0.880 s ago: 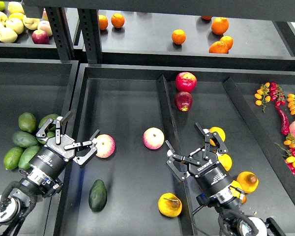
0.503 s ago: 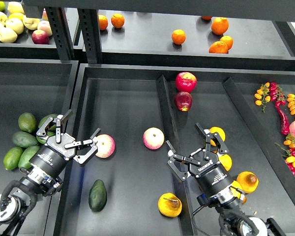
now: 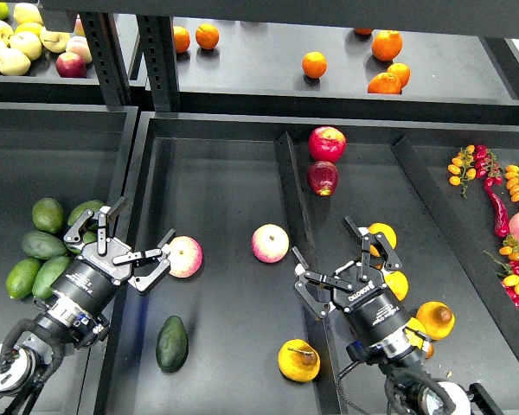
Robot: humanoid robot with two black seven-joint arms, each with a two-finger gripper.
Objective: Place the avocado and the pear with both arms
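The dark green avocado [image 3: 172,343] lies on the floor of the middle bin [image 3: 216,199], near its front left. The yellow-orange pear [image 3: 298,360] with a brown stem lies at the front of the same bin, beside the divider. My left gripper [image 3: 134,244] is open and empty, above and left of the avocado, next to a pink-yellow apple [image 3: 185,256]. My right gripper [image 3: 339,261] is open and empty, up and right of the pear, over the divider.
Another blushed apple [image 3: 270,243] lies mid-bin. Several lighter avocados [image 3: 36,252] sit in the left bin. Yellow-orange fruits [image 3: 435,319] lie around my right arm. Two red apples [image 3: 325,157] sit at the back. Oranges [image 3: 314,64] are on the shelf; peppers [image 3: 495,199] at right.
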